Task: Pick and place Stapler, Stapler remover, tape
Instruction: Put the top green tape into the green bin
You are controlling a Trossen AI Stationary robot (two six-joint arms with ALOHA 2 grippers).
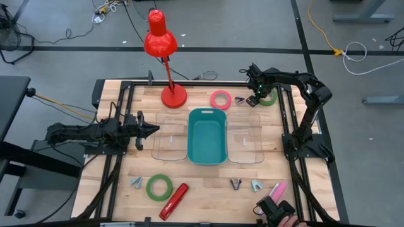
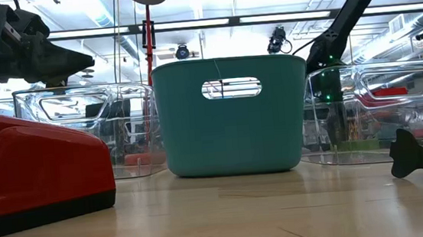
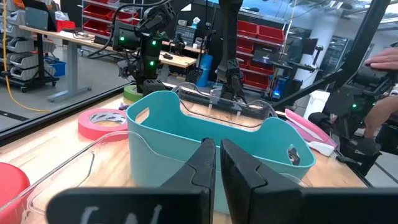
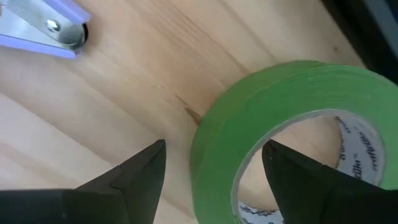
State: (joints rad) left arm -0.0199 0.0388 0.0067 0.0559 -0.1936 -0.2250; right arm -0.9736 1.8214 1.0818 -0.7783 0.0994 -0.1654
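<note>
My right gripper (image 1: 257, 98) is open at the far right of the table, over a green tape roll (image 1: 269, 98) that lies flat on the wood. In the right wrist view, one finger (image 4: 140, 177) stands outside the roll's wall (image 4: 249, 118) and the other (image 4: 305, 180) over its hole; no touch shows. A staple remover (image 1: 240, 99) and a pink tape roll (image 1: 220, 99) lie beside it. My left gripper (image 1: 151, 130) is shut and empty, left of the bins. A red stapler (image 1: 175, 200) and a second green tape roll (image 1: 159, 187) lie near the front edge.
A teal bin (image 1: 207, 134) stands mid-table between two clear containers (image 1: 169, 137) (image 1: 245, 139). A red desk lamp (image 1: 165, 60) stands at the far edge. More staple removers (image 1: 235, 183) (image 1: 136, 183) and a pink stapler (image 1: 278, 189) lie at the front.
</note>
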